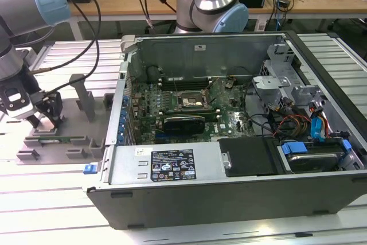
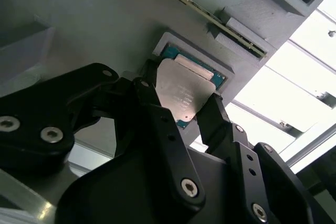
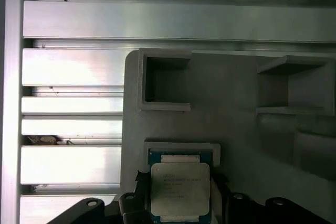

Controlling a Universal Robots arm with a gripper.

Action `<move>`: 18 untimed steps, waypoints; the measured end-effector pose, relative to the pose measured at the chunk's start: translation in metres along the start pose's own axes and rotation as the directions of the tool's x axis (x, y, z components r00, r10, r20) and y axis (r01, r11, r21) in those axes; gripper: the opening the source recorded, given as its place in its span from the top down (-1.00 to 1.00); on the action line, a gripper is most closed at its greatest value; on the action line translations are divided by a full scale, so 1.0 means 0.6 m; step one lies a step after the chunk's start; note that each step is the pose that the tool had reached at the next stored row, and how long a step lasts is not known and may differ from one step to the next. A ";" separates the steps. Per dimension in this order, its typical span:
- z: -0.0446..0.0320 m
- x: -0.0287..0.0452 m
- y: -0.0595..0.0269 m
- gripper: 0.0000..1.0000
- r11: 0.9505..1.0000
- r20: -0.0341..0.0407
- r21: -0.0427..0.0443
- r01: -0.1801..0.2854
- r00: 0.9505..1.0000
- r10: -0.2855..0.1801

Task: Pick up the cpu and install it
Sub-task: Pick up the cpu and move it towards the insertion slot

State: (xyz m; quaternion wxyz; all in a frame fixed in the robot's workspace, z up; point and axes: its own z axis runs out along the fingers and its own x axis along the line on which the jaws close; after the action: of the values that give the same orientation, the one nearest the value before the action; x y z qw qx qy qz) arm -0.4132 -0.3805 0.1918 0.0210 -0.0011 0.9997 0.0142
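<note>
The cpu (image 2: 182,88) is a small square chip with a silver top and a green rim. It lies in a shallow pocket of the grey plastic fixture (image 1: 63,140), at the exterior view's left. My gripper (image 1: 43,120) is down over that pocket. In both wrist views its black fingers (image 2: 148,99) press against two opposite edges of the cpu (image 3: 179,181), so the gripper (image 2: 178,106) looks shut on it. The chip still rests level in the pocket. The dark socket (image 1: 188,101) on the motherboard stands inside the open computer case.
The open computer case (image 1: 172,167) fills the middle and the exterior view's right, with cables, a drive bay and a black power supply inside. Grey fixture posts (image 1: 85,97) rise between my gripper and the case wall. A second arm's base (image 1: 211,1) stands behind the case.
</note>
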 end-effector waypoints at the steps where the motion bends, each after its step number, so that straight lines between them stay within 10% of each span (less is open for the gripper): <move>1: -0.003 0.000 0.000 -0.09 1.000 0.000 0.000 0.000 1.000 0.000; 18: -0.081 -0.003 0.002 -0.09 1.000 0.001 0.000 -0.008 1.000 0.008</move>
State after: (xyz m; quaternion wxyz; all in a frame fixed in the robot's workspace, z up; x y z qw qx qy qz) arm -0.4132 -0.3804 0.2404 0.0212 0.0030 0.9997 0.0141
